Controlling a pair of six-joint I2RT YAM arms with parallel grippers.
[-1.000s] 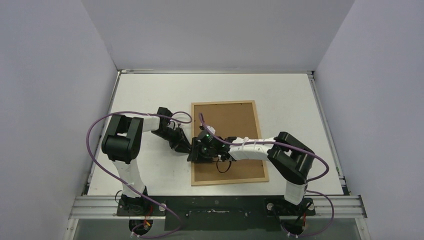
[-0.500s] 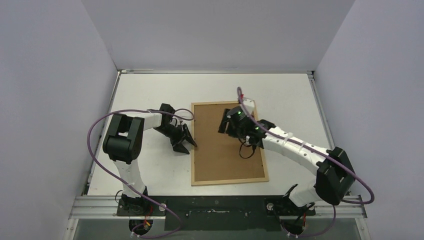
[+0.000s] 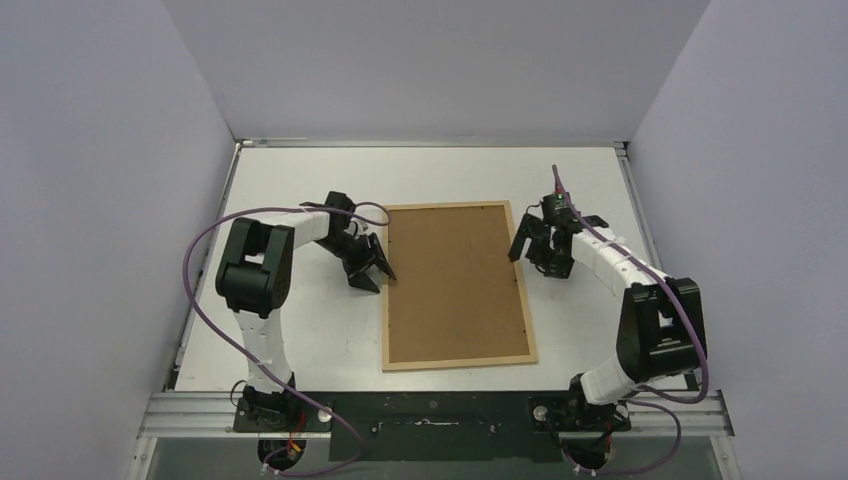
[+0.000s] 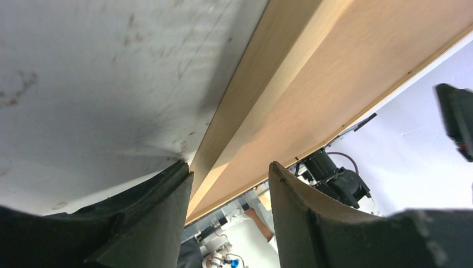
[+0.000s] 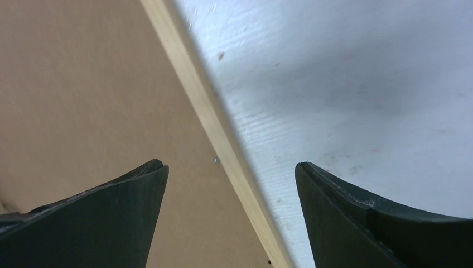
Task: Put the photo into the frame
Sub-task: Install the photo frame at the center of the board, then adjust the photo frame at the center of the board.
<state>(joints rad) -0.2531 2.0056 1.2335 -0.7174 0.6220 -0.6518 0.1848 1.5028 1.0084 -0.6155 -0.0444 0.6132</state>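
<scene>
Top external view: frame (image 3: pixel 457 290) lies flat, brown back up, mid-bench (image 3: pixel 330 340), long sides running front to back. L hand (image 3: pixel 372 268) sits at its left rail, upper part. Left wrist cam shows fingers (image 4: pixel 162 218) parted, straddling the light-wood rail, nothing gripped. R hand (image 3: pixel 533 252) is at the right rail, roughly opposite. Right wrist cam shows it spread wide, one finger over brown board, other over white bench, empty.
</scene>
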